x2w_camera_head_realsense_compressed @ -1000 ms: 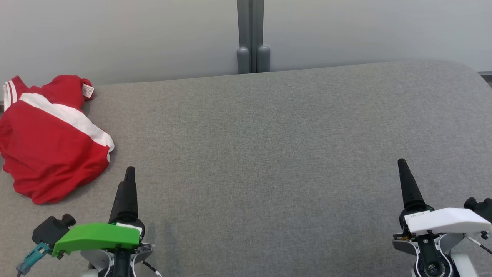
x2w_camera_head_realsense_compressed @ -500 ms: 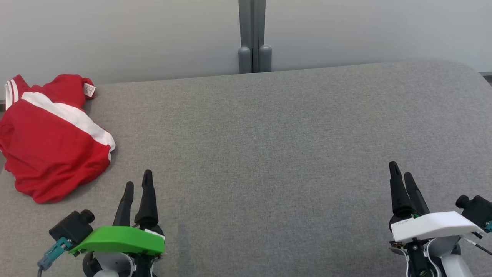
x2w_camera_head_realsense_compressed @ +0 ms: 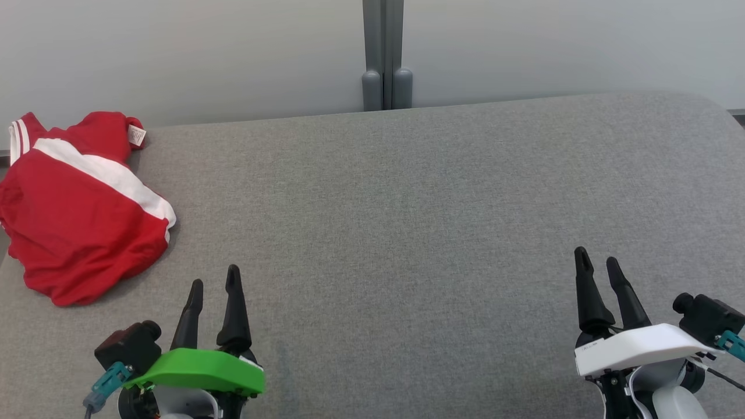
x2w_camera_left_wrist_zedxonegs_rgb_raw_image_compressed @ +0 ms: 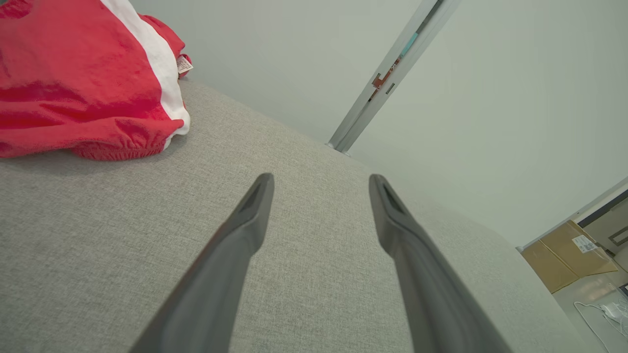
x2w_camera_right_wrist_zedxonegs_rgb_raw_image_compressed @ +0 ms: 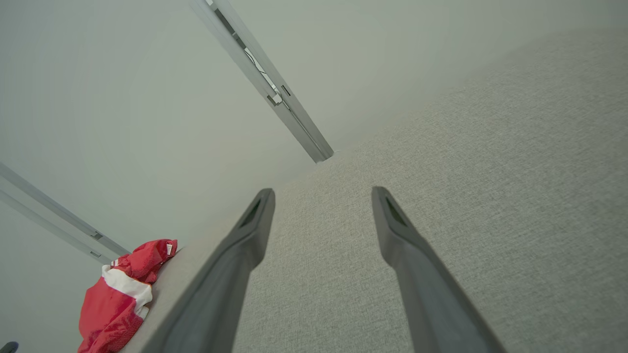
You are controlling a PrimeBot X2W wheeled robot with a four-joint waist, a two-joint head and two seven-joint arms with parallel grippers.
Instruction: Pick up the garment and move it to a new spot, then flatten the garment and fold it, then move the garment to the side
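Both sets of fingers stand apart, empty; the red garment (x2w_camera_head_realsense_compressed: 81, 215) lies crumpled at the far-left edge of the worktop (x2w_camera_head_realsense_compressed: 407, 233), near the left gripper (x2w_camera_head_realsense_compressed: 215, 276) and well apart from the right gripper (x2w_camera_head_realsense_compressed: 596, 256), so the left should probably pinch a raised fold.

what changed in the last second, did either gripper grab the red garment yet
The left gripper and the right gripper both shifted inward and rolled at the wrist, so two spread fingers show on each instead of one edge-on. Nothing was grasped or released. The crumpled red garment with white stripes stayed at the far left of the grey fabric surface, untouched.
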